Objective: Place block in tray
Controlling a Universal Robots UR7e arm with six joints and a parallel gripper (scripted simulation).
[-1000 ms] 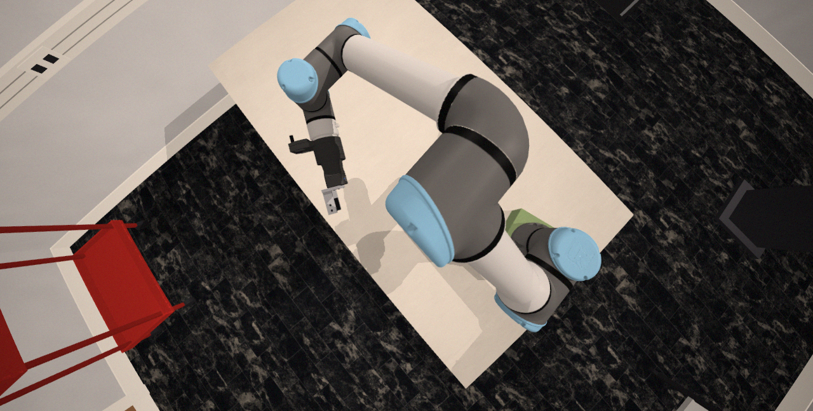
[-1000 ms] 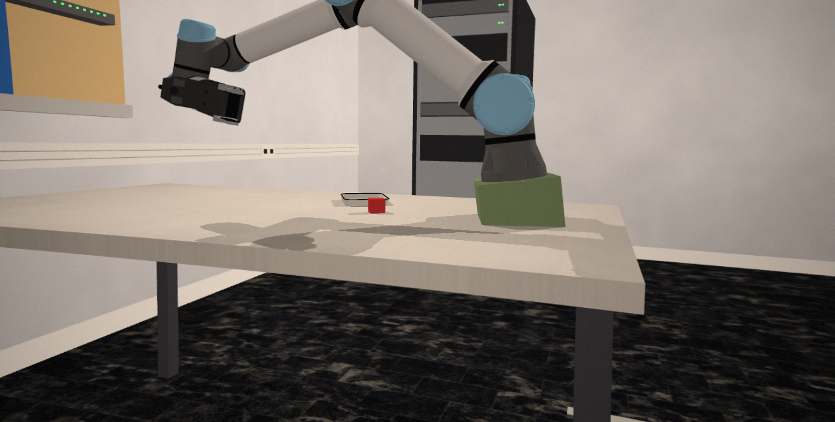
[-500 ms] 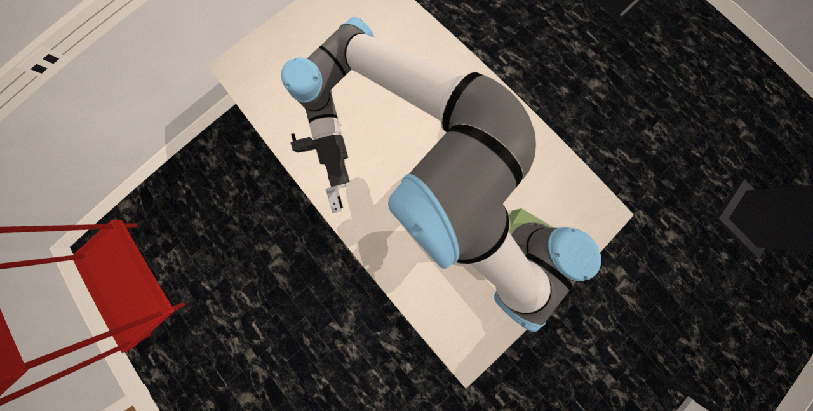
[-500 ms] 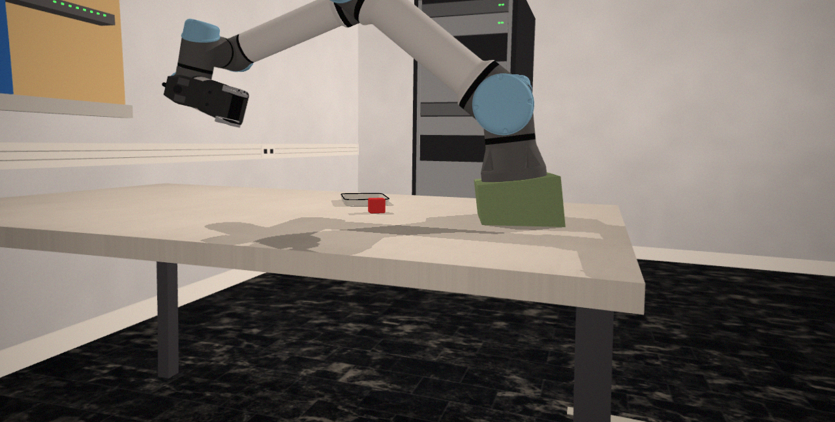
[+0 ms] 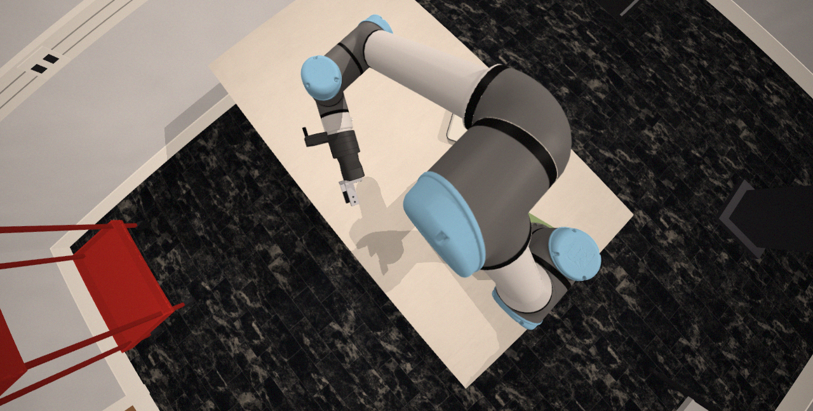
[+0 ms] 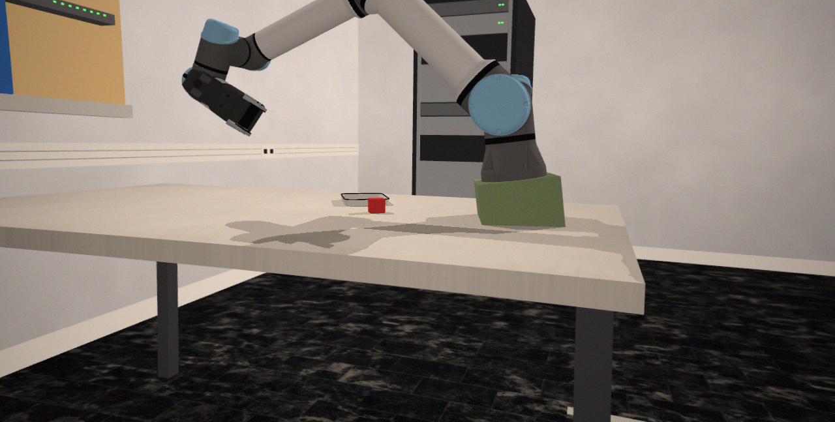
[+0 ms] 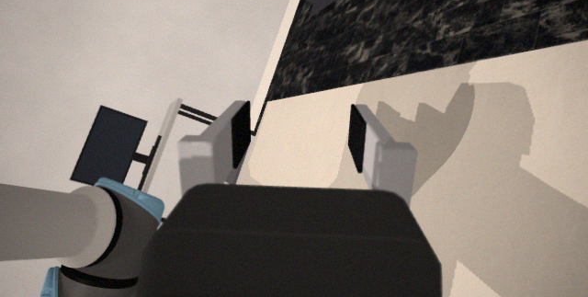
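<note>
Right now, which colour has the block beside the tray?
Red; the block shows best in the exterior view.

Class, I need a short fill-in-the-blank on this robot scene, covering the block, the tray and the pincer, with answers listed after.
1. The block on the table is coloured ____.
2. The block lies ____ the white tray, not in it.
3. The pincer holds ____ between its fingers.
4. The arm stands on a ____ base block.

Missing words: red; outside; nothing; green
</note>
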